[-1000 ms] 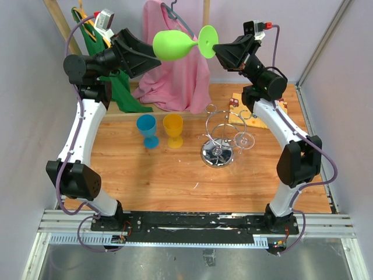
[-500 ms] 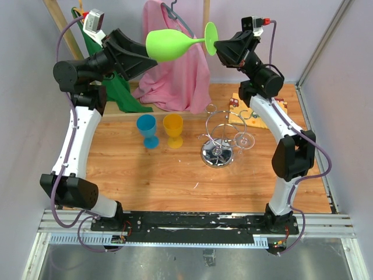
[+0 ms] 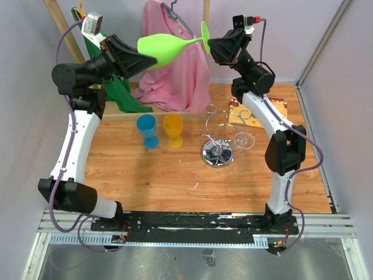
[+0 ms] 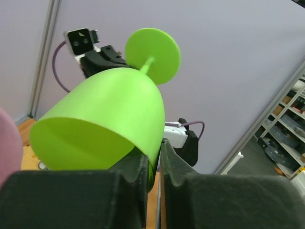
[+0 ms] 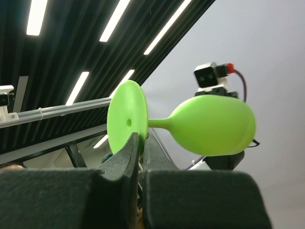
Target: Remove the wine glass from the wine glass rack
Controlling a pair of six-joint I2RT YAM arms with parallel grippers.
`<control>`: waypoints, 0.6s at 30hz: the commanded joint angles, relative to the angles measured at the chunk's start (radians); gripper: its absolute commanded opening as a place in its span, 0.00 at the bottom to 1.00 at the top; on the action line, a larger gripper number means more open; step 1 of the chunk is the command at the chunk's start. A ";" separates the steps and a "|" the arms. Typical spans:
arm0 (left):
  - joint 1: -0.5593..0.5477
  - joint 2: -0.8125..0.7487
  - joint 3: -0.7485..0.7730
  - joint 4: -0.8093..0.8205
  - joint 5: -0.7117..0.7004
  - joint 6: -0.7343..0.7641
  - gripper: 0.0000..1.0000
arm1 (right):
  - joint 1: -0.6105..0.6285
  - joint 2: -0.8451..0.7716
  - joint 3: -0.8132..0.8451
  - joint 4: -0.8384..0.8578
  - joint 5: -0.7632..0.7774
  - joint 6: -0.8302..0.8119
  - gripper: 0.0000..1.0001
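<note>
The green wine glass [image 3: 163, 45] hangs on its side high above the table's back, held between both arms. My left gripper [image 3: 141, 58] is shut on the rim of its bowl [image 4: 109, 119], one finger inside and one outside the wall. My right gripper [image 3: 210, 45] is shut on the edge of the round foot [image 5: 125, 121], and the stem points toward it. The wine glass rack [image 3: 219, 135], a silver wire stand on a round chrome base, stands on the table right of centre, well below the glass.
A clear glass [image 3: 244, 140] sits against the rack's right side. A blue goblet [image 3: 147, 129] and a yellow goblet [image 3: 173, 129] stand left of the rack. Pink cloth [image 3: 178, 81] and green cloth [image 3: 119, 90] hang at the back. A small yellow board [image 3: 247, 114] lies behind the rack.
My left gripper has shut on the bowl's rim; it stood open around the bowl before. Both arms have shifted the glass a little left, and the bowl end now sits lower than the foot.
</note>
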 commanded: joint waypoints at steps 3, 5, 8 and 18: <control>-0.009 -0.058 0.031 0.003 -0.009 0.000 0.00 | 0.020 0.041 0.050 0.030 -0.050 0.045 0.01; -0.009 -0.060 0.037 -0.008 -0.008 0.010 0.00 | 0.018 0.039 0.050 0.029 -0.060 0.045 0.06; -0.007 -0.056 0.059 -0.026 -0.007 0.038 0.00 | 0.008 0.015 0.016 0.029 -0.085 0.024 0.24; -0.007 -0.045 0.137 -0.282 0.004 0.359 0.00 | -0.103 -0.161 -0.167 0.020 -0.164 -0.050 0.56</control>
